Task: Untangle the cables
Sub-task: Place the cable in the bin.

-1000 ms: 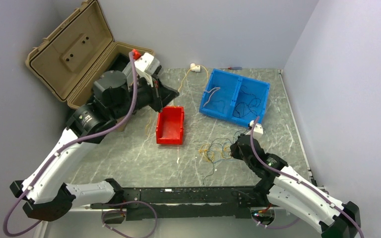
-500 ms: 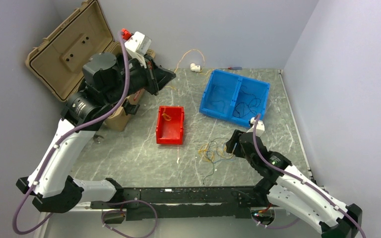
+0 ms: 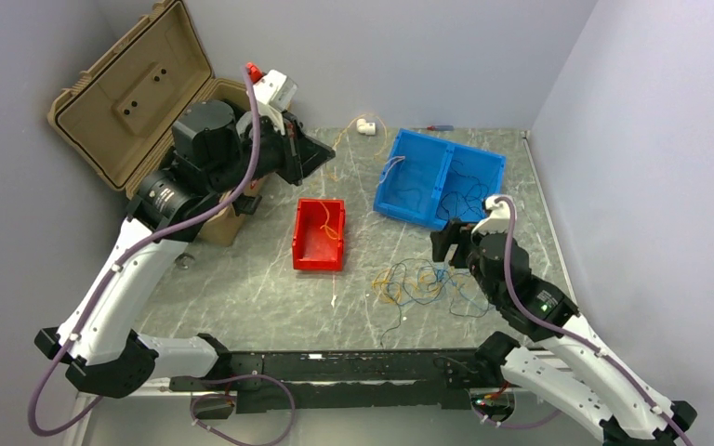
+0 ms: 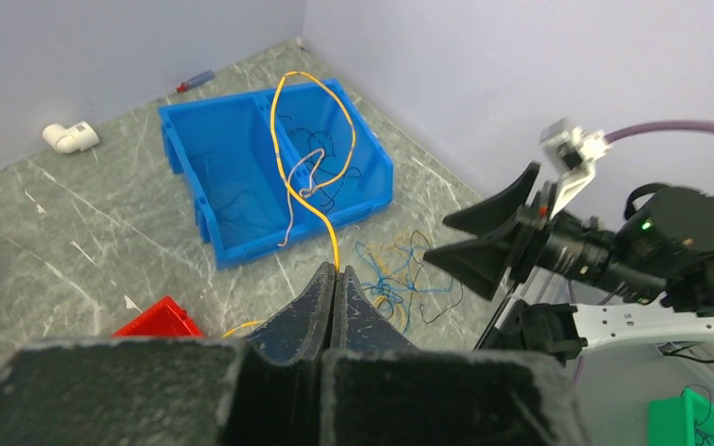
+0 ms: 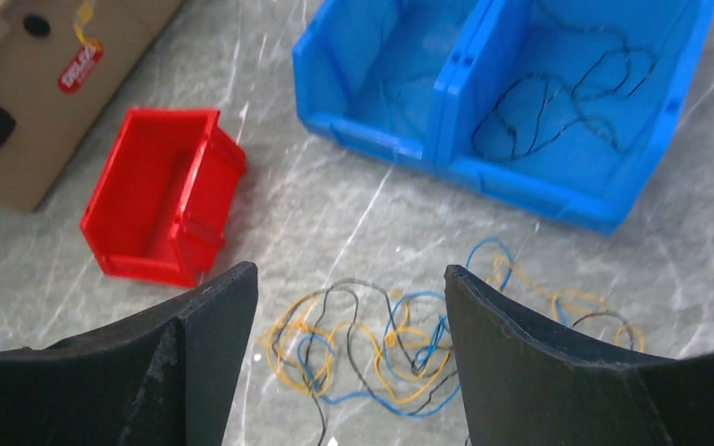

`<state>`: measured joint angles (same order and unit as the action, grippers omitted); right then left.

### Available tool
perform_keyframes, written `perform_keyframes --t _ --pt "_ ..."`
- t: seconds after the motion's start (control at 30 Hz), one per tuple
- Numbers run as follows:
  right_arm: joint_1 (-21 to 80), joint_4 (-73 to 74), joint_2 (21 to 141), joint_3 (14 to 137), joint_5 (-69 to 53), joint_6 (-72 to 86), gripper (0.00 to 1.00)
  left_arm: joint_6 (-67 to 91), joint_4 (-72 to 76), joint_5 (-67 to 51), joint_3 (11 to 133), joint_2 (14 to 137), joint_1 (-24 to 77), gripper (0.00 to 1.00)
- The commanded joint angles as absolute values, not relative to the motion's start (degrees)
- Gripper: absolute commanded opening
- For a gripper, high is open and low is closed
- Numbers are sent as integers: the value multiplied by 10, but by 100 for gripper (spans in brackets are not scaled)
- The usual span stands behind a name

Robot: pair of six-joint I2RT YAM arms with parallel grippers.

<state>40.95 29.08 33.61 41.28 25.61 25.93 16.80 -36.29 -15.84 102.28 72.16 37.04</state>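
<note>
The right fingers [image 5: 214,325] have just sprung wide and lifted off the tangle of cables [image 5: 372,348], which lies loose on the counter [image 5: 316,214] directly beneath them. The left fingers [image 4: 330,290] stay pinched shut on a yellow strand [image 4: 311,167]. Its tail hangs below them into the red bin [image 3: 319,234]. One cable looks separated, while the blue, yellow and dark remainder awaits sorting.

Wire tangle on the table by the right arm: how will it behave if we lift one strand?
Likely floppy: the orange wire pinched by the left gripper curves in loose loops. Probably light: strands look hair-thin. The tangle interweaves orange, blue and black, so one strand may drag others.
</note>
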Motion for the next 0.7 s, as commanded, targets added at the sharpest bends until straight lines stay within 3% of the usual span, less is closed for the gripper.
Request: perform_keyframes --t 0.0,0.47,0.67 --pt "409 289 374 485 343 212 76 171 -351 -165 1009 707 368 0" --pt "396 264 429 492 326 236 77 186 -512 -2 945 636 368 0" --pt "393 151 425 468 152 167 77 178 -557 -47 920 614 367 0"
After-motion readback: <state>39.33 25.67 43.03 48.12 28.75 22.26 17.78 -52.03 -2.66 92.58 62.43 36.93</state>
